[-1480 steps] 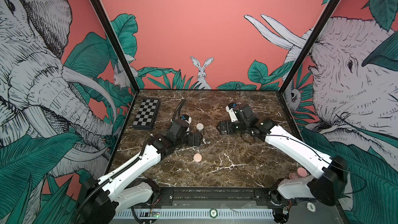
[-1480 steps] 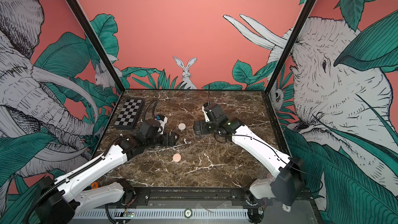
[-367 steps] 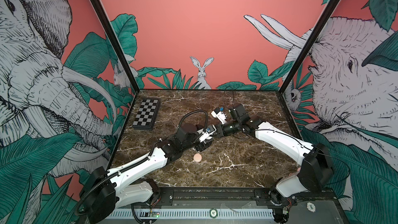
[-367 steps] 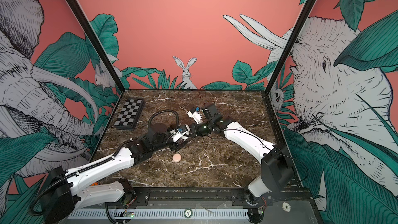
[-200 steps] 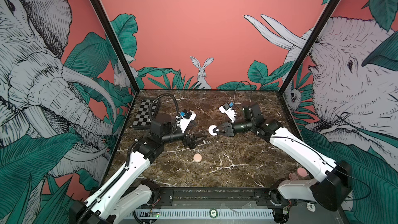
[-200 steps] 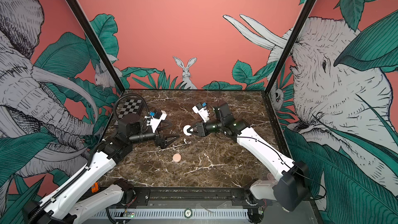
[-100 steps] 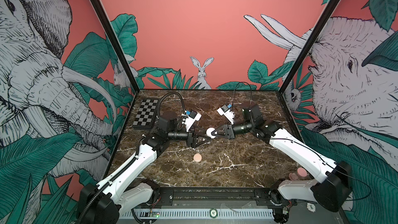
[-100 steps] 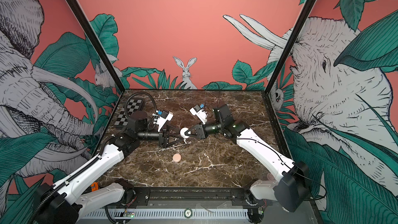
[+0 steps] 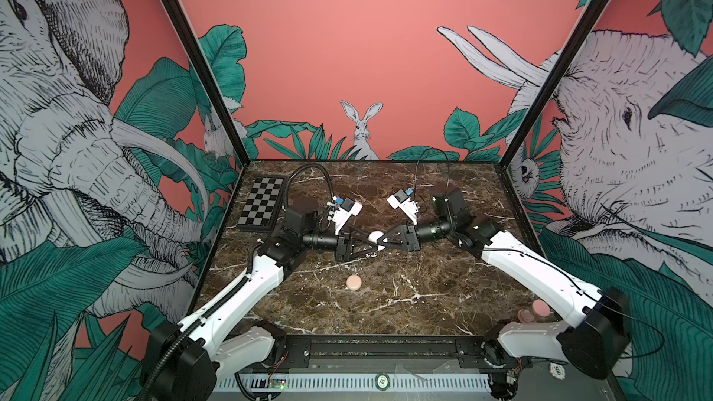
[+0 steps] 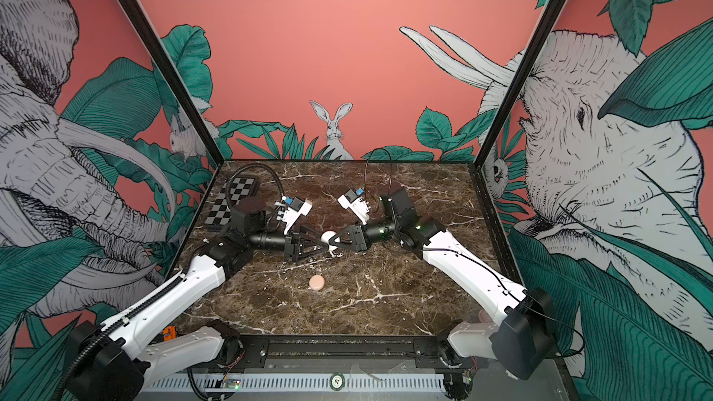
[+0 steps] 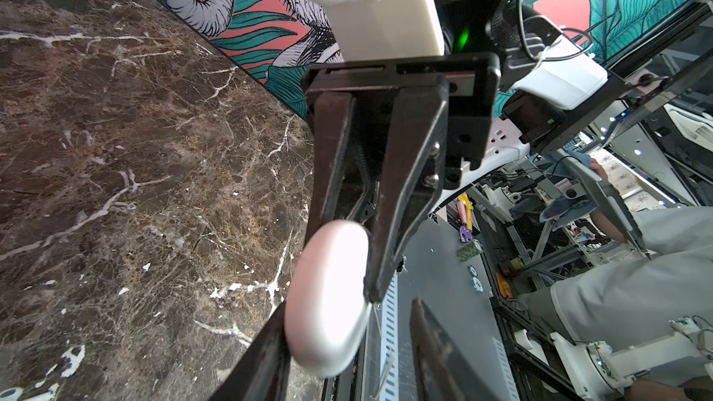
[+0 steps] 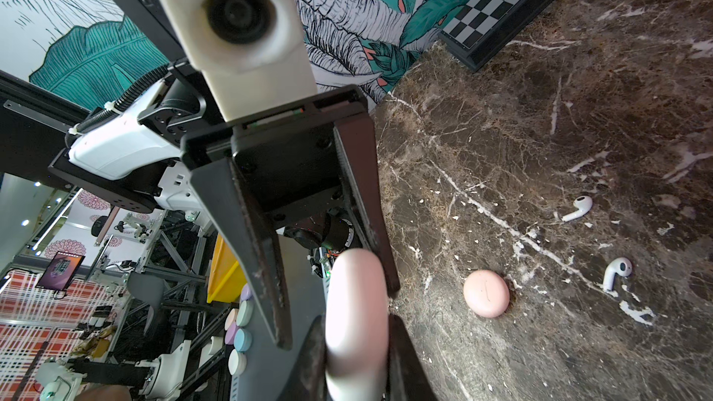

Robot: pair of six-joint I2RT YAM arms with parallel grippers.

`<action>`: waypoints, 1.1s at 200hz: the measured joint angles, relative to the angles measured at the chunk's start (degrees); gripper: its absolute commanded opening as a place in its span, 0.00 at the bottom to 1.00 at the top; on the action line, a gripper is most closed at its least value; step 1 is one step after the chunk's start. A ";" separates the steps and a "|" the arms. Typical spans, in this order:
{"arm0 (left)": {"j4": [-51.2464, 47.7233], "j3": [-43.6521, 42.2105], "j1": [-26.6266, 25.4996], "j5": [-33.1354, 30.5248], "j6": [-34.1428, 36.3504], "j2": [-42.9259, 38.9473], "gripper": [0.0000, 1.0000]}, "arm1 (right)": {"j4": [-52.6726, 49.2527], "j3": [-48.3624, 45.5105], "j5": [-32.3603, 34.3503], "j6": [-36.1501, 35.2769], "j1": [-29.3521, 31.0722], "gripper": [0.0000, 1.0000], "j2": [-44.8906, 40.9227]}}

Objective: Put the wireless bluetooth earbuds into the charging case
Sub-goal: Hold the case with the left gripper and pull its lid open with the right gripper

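only the right wrist view shows the earbuds [image 12: 577,208]: two white buds lying loose on the marble table [image 12: 578,90], apart from each other and near a closed pink case [image 12: 486,293]. in both top views i can't tell them from the white veins, though the pink case shows there, nearer than the grippers. mid-table, up off the marble, the right gripper [image 12: 355,320] is clamped on a pale round case [image 11: 328,283] that looks closed. the left gripper [image 11: 349,308] faces it from the left, jaws part open around it: one finger [image 11: 268,352] touches the case, the other finger [image 11: 436,349] stands clear. from the top the grippers hide only part of that case. a chessboard [image 9: 262,208] sits far left, and more round cases [image 9: 539,307] lie by the right arm's base.
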 measured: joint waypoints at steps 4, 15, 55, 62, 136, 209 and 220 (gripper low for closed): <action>0.09 0.00 0.00 0.02 -0.04 0.04 0.45 | 0.09 0.00 -0.04 0.00 0.00 0.00 0.00; 0.26 0.00 0.00 0.11 -0.17 0.09 0.43 | 0.35 0.00 -0.24 0.02 0.02 0.00 0.00; 0.44 0.00 0.24 0.90 -0.63 0.44 0.33 | 0.96 0.00 -0.63 0.28 0.37 0.00 0.00; 0.42 0.00 0.31 1.20 -0.72 0.48 0.33 | 1.05 -0.02 -0.79 0.28 0.35 0.00 0.00; 0.55 0.00 0.85 3.56 -2.25 1.42 0.15 | 1.49 -0.09 -1.46 0.00 0.52 0.00 -0.22; 2.69 -0.26 0.94 5.11 -5.33 2.43 0.07 | 1.25 -0.09 -1.27 -0.94 0.52 0.00 -0.26; 3.10 -0.48 0.92 5.22 -5.68 2.45 0.00 | 1.03 -0.07 -1.22 -1.14 0.52 0.00 -0.26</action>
